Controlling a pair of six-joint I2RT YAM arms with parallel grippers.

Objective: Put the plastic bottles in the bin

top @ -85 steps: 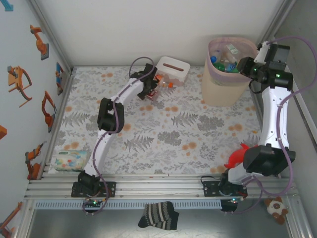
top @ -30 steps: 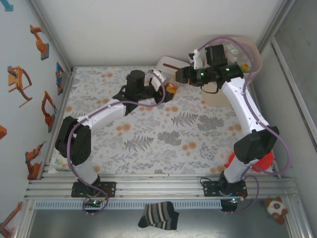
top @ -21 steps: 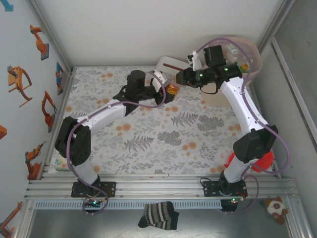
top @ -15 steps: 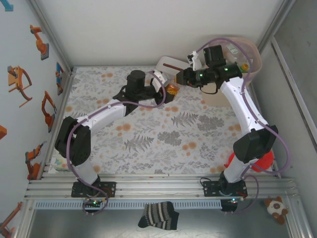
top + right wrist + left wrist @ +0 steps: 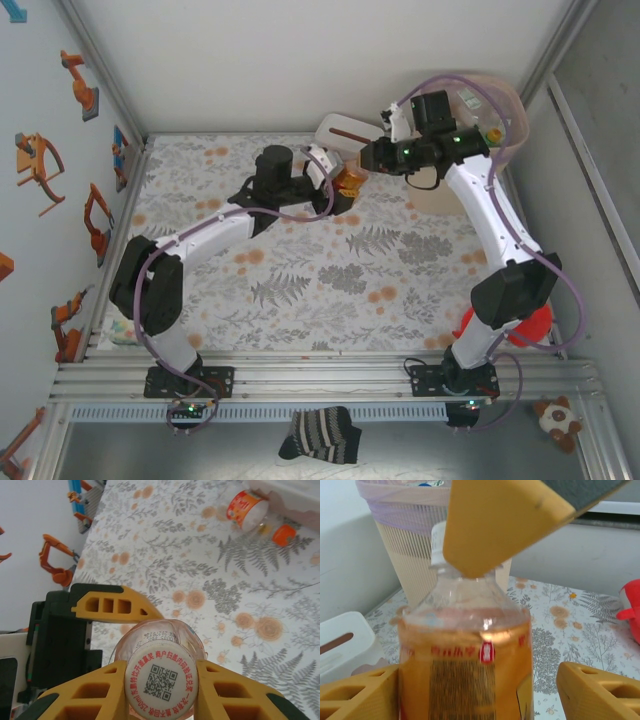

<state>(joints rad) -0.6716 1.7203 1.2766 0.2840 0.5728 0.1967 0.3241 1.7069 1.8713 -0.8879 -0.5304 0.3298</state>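
A clear bottle with an orange label and a white QR-printed cap is held upright by its cap. A second bottle, orange-red label and orange cap, lies sideways on the table. The beige ribbed bin, pink-lined, stands upright behind

Right end effector: off the bin, swung left over the counter. Over the past second edged a touch nearer the bottle, fingers now pressed on both sides of its cap.

Left end effector: up from beside the box, arm stretched out, bottle carried up to meet the right one. Lately nudged slightly up and right, one finger now standing clear of the bottle.
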